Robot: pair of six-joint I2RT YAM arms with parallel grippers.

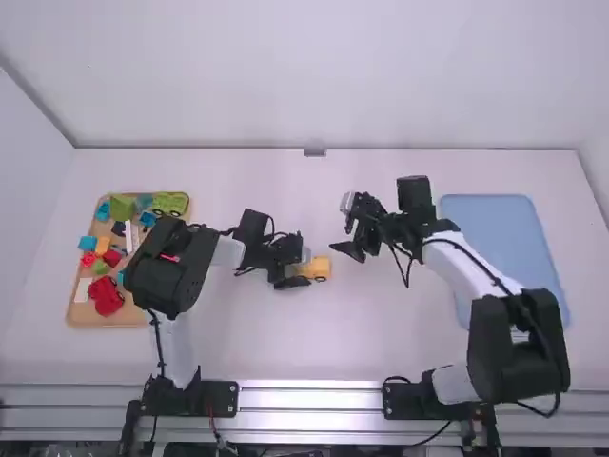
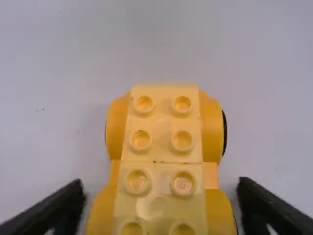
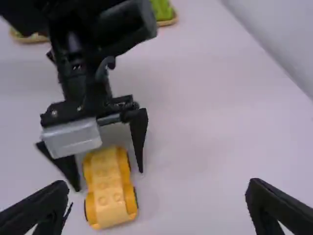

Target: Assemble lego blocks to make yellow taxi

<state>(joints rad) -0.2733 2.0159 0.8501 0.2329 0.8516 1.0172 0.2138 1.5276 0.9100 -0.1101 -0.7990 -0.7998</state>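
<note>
A yellow car body (image 1: 317, 268) stands mid-table, its studded top made of two yellow blocks. My left gripper (image 1: 300, 269) straddles one end of it with open fingers. From the left wrist view, gaps separate the car (image 2: 161, 147) from the fingers of the left gripper (image 2: 160, 196). To the right of the car is my right gripper (image 1: 347, 227), open with nothing held. The car (image 3: 108, 186) shows between the open right gripper's fingers in the right wrist view, where the left gripper's fingers stand along its sides.
A wooden tray (image 1: 143, 317) of colored blocks, with a red toy vehicle (image 1: 106, 296) and a green one (image 1: 171, 203), sits at the far left beside the left arm. On the right, a blue tray (image 1: 490, 214) lies partly under the right arm.
</note>
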